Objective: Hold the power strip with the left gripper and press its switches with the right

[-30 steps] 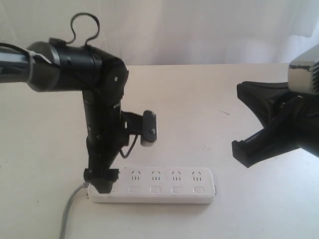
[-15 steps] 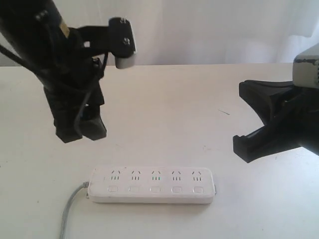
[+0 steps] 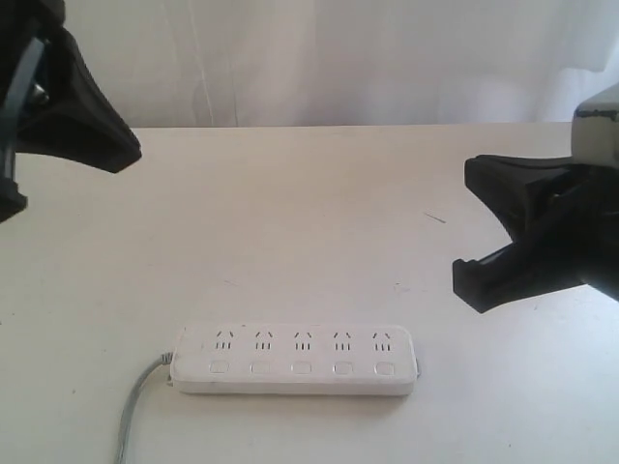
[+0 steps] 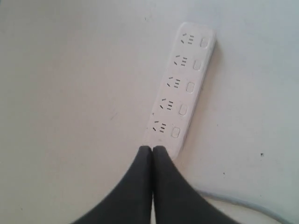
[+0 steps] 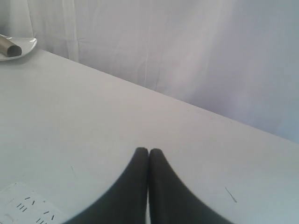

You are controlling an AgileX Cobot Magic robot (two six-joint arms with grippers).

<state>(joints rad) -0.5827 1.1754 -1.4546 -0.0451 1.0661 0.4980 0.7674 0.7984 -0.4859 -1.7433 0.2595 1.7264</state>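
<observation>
The white power strip lies flat near the table's front edge, with nothing touching it. Its five switches run along the near side, and the grey cord leaves its left end. My left gripper hangs high at the upper left, far from the strip. In the left wrist view its jaws are shut and empty above the strip's cord end. My right gripper hovers at the right, above and beyond the strip's right end. Its jaws are shut and empty.
A white curtain closes off the back of the pale table. The right wrist view shows a white dish holding a grey object at the far table edge, and one end of the strip.
My left gripper has lifted off the strip's left end and risen up and leftward, leaving the strip in place. The right gripper has barely moved.
</observation>
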